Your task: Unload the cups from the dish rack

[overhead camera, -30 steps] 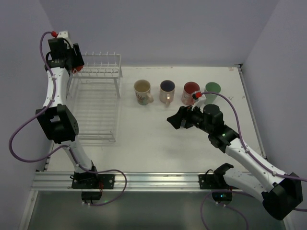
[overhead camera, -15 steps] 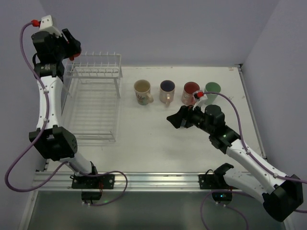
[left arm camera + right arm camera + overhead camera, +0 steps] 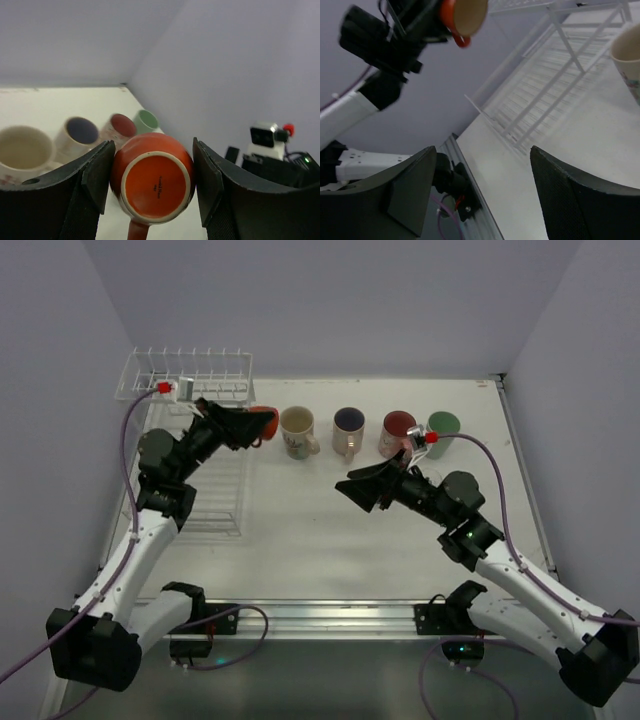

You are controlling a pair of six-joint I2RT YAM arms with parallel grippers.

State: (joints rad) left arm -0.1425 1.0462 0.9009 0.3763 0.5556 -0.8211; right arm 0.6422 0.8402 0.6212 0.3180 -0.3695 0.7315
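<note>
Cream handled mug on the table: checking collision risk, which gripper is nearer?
Left. The left gripper, holding a small orange mug, is just left of the cream mug; the open right gripper is farther, toward the bases.

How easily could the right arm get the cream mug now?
Probably yes. The right gripper is open and empty, with bare table between it and the cream mug. The left gripper, holding the orange mug, sits close beside that mug and could crowd it.

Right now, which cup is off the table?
The small orange cup, clamped in the left gripper; the cream cup, purple-inside cup, red-inside cup and green cup stand in a row on the table.
</note>
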